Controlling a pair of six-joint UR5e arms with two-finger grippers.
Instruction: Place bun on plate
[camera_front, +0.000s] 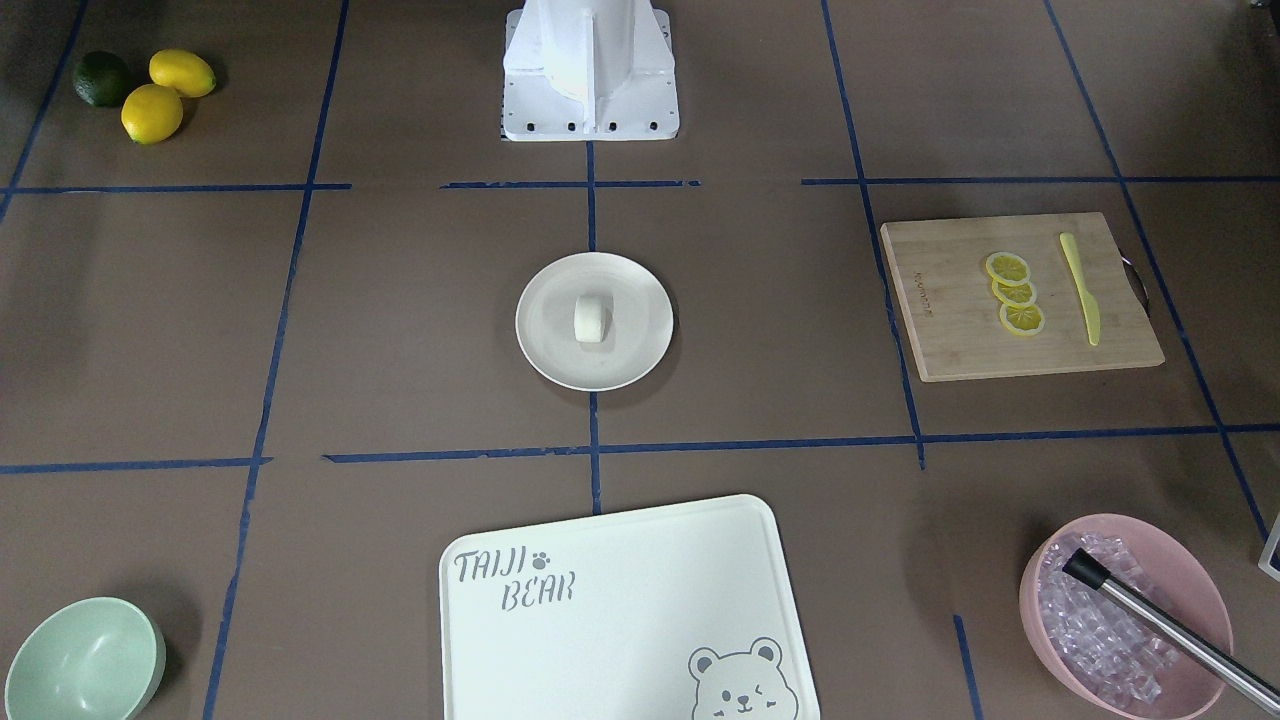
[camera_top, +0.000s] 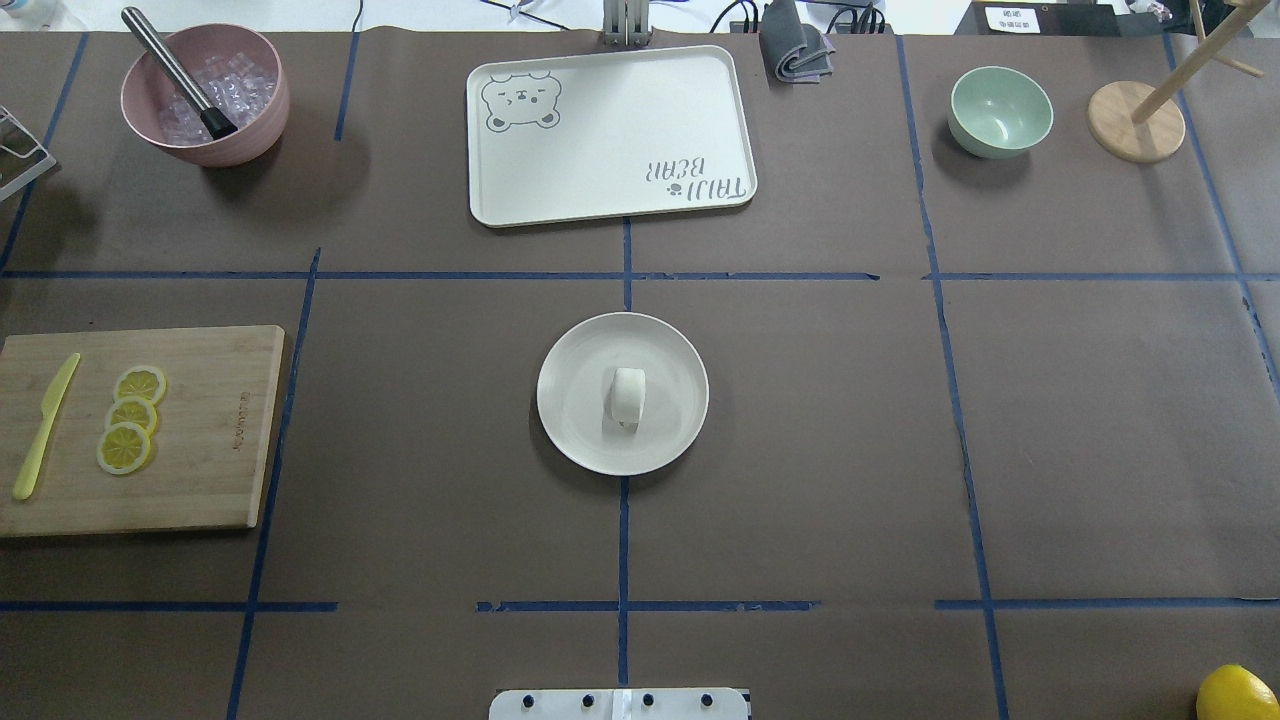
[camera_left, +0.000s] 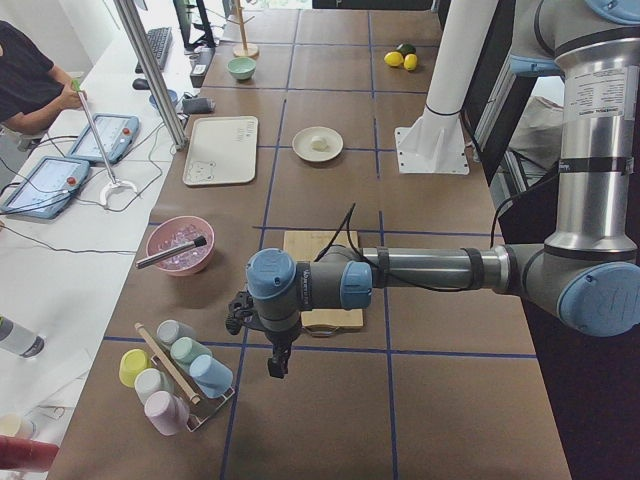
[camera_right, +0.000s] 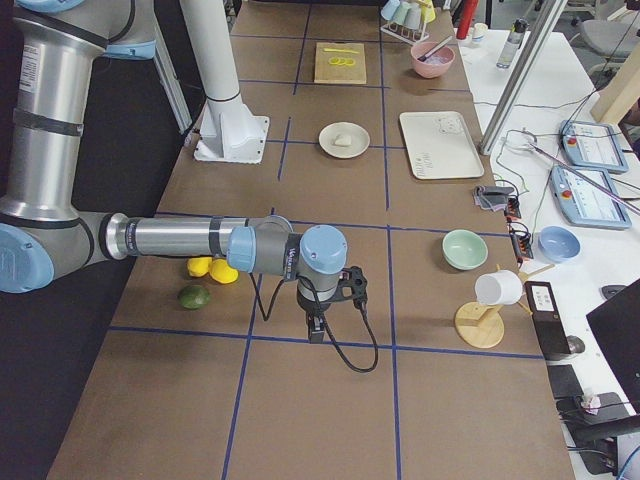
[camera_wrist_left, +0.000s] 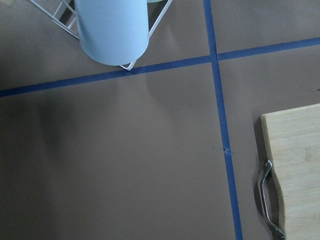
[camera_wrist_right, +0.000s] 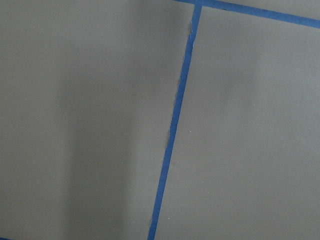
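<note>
The small white bun (camera_front: 592, 320) (camera_top: 627, 396) lies near the middle of the round cream plate (camera_front: 546, 352) (camera_top: 571, 425) at the table's centre, with nothing touching it. From the table's ends the bun (camera_left: 319, 144) (camera_right: 341, 139) and the plate (camera_left: 303, 152) (camera_right: 361, 146) look small and far off. My left gripper (camera_left: 278, 365) hangs over the table's left end, beside the cup rack; my right gripper (camera_right: 315, 333) hangs over the right end, near the lemons. Both show only in the side views, so I cannot tell whether they are open or shut. Neither wrist view shows fingers.
A bear-printed tray (camera_top: 610, 135) lies beyond the plate. A bamboo board (camera_top: 215, 430) carries lemon slices (camera_top: 130, 420) and a yellow knife (camera_top: 42, 428). A pink ice bowl (camera_top: 205, 95), a mint bowl (camera_top: 1000, 110), a wooden stand (camera_top: 1136, 122) and a cup rack (camera_left: 175, 375) line the far edge.
</note>
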